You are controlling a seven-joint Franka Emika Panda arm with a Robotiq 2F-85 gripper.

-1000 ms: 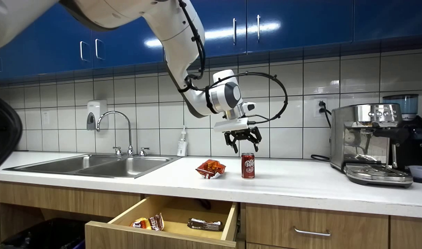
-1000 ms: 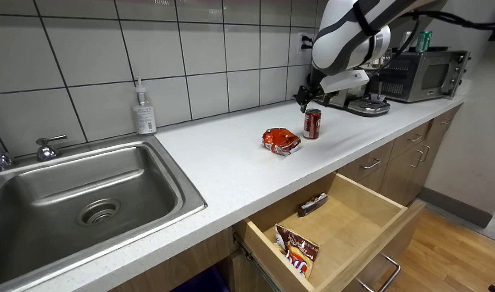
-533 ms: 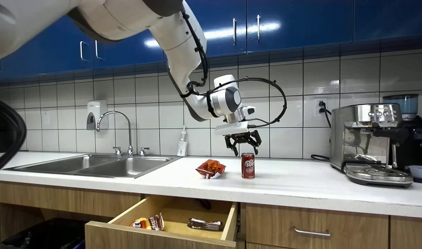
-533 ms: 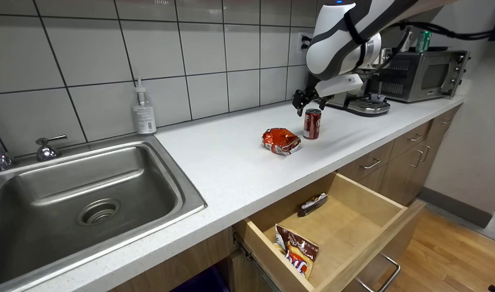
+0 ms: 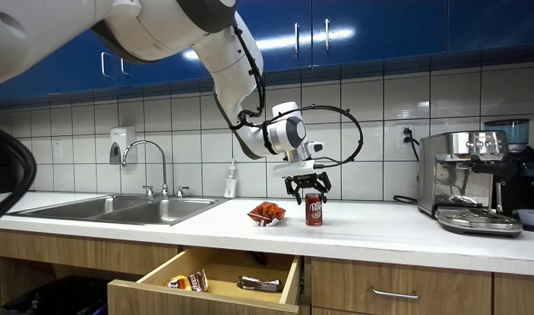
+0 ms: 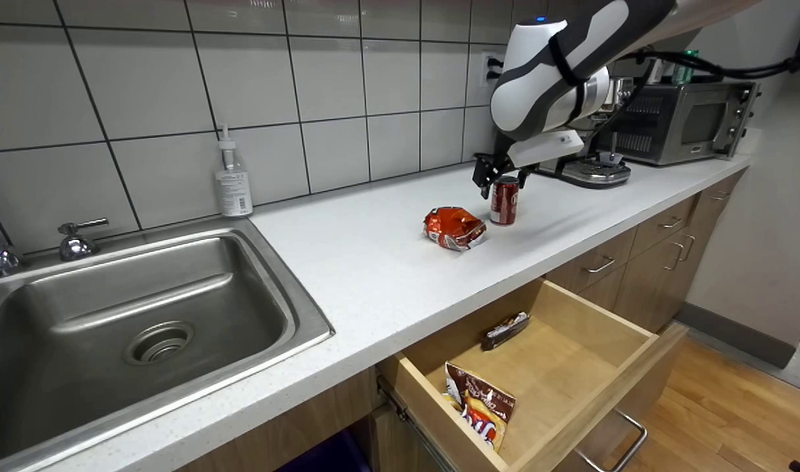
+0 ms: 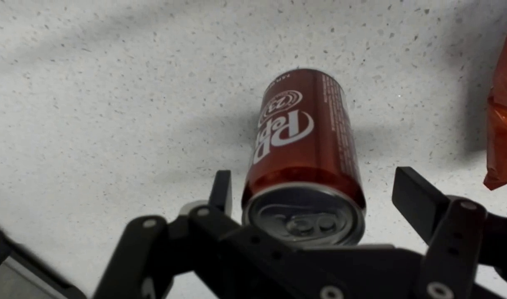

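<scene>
A dark red Dr Pepper can (image 5: 314, 212) stands upright on the white counter; it also shows in the other exterior view (image 6: 504, 204) and in the wrist view (image 7: 305, 133). My black gripper (image 7: 314, 182) is open, pointing down, with one finger on each side of the can's top. Gaps show between both fingers and the can, wider on the right finger's side in the wrist view. In the exterior view the fingertips (image 5: 311, 201) are just below the can's rim. A crumpled red-orange snack bag (image 6: 455, 228) lies beside the can, at the wrist view's right edge (image 7: 504, 137).
An open wooden drawer (image 6: 557, 373) below the counter holds a brown bar (image 6: 506, 330) and a snack packet (image 6: 481, 406). A steel sink (image 5: 197, 204), soap bottle (image 5: 231, 181), coffee machine (image 5: 463, 175) and microwave (image 6: 694, 121) stand along the counter.
My gripper has come down from above the can until its open fingers straddle the can's top. The can, the bag and the drawer have not moved.
</scene>
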